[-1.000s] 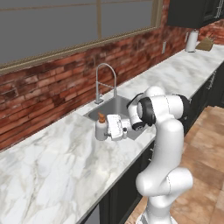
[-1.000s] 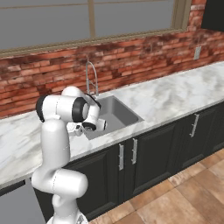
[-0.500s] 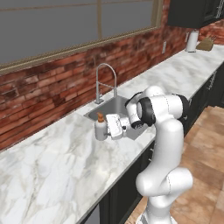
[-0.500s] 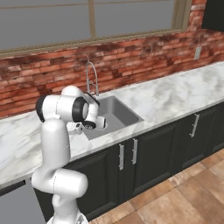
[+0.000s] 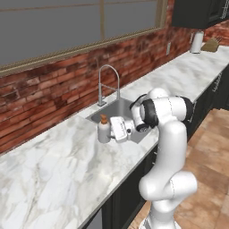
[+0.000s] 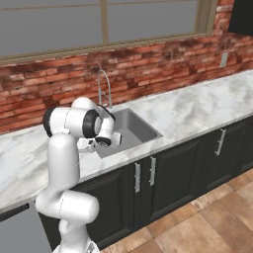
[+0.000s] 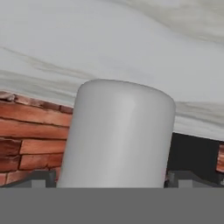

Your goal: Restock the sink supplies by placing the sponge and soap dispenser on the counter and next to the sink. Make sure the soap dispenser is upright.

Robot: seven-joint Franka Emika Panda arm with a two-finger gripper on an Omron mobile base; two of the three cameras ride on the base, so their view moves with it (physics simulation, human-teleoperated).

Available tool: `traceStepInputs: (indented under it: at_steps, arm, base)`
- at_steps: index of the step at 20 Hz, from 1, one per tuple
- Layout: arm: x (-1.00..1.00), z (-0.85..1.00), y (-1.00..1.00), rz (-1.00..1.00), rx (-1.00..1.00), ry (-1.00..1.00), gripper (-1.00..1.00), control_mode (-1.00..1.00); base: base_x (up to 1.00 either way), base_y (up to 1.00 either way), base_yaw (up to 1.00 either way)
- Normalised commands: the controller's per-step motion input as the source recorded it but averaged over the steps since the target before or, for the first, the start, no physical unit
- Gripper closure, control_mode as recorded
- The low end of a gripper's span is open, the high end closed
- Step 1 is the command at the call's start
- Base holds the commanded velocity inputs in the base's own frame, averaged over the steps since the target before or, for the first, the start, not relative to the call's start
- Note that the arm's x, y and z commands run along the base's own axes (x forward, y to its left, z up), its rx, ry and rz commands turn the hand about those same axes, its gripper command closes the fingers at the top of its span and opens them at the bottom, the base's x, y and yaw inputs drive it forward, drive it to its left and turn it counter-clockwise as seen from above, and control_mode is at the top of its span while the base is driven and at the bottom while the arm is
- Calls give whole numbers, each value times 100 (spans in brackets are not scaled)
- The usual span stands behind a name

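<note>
Even, soft light is rendered throughout; faint shadows are cast; the hand view is blurred.

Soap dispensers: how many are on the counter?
1. The soap dispenser stands upright on the counter at the sink's left edge, right before the open jaws. Others may be hidden behind the arm.

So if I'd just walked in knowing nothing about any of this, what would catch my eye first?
Probably the white robot arm bent over the marble counter, its open gripper set around a small white soap dispenser with an orange pump. The bottle stands upright just left of the steel sink and its arched faucet. Behind it all runs a red brick wall under a wide window.
</note>
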Motion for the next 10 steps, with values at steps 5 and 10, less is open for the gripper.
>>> traceStepInputs:
  at_steps: [5, 10]
  arm:
    - [0, -45, -43, 0, -1, -9, -100, -100]
    - [0, -24, -40, 0, -1, -14, -100, -100]
  base:
    - [0, 0, 0]
    - [0, 0, 0]
